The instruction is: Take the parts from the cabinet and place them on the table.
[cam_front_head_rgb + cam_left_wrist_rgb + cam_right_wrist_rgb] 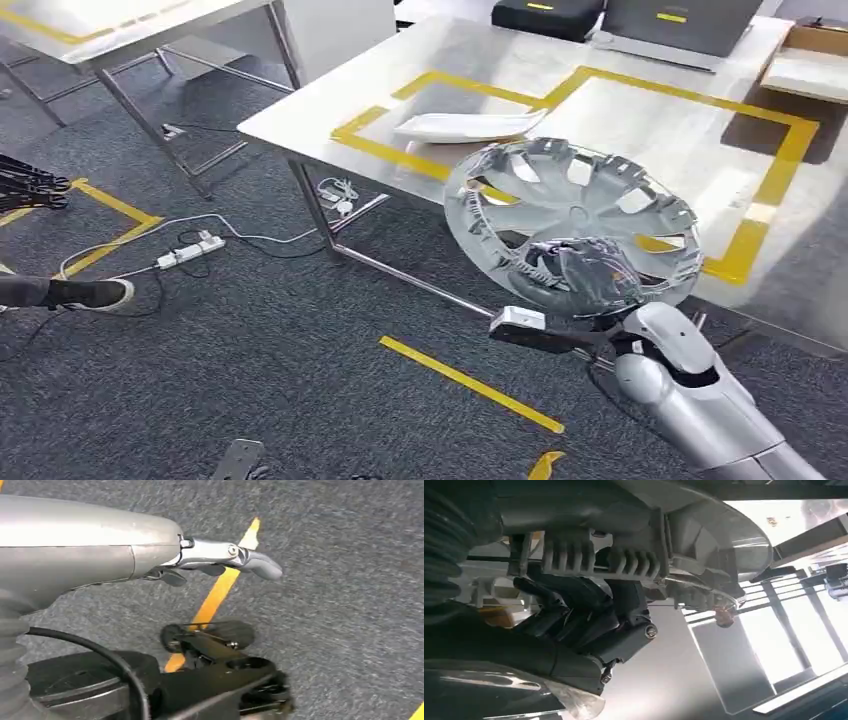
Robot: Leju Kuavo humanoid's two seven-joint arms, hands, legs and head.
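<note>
Silver hubcap (pixel 572 220) is gripped at its lower rim by the right hand (pixel 585 275), tilted over the tabletop's (pixel 480 70) near edge for placing. Left hand (pixel 227 560) hangs over carpet, holding nothing, fingers loosely extended.

White table (pixel 620 95) bears yellow tape (pixel 790 150), a white tray (pixel 465 126).

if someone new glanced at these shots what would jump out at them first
The big silver hubcap stands out first, gripped at its lower rim by the right hand and held over the near edge of the grey table. Next come the yellow tape rectangle marked on that table and the white tray lying at its near-left corner. The left hand hangs over grey carpet crossed by a yellow tape line.
</note>
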